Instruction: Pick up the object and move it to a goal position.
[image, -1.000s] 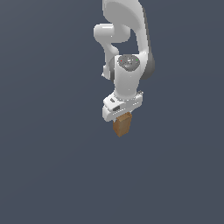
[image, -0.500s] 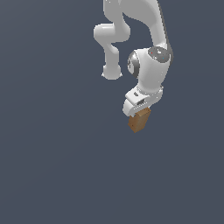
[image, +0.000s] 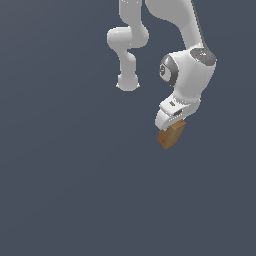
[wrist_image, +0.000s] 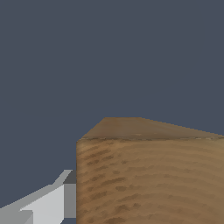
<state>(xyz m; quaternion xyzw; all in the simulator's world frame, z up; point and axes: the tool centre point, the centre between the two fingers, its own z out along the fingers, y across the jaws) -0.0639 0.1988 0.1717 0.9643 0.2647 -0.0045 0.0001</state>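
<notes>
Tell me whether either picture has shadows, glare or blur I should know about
Exterior view: flat, even render, plain grey backdrop, no cast shadow under the wooden block or gripper; soft shading on the arm only. Wrist view: block fills the lower right of the frame, blocky pixelated edges, grain readable, no glare.

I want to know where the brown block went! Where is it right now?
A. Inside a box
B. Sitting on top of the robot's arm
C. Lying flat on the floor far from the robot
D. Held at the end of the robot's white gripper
D: the wooden block pokes out, tilted, right below the white gripper, and it fills the lower right of the wrist view beside a gripper finger.
</notes>
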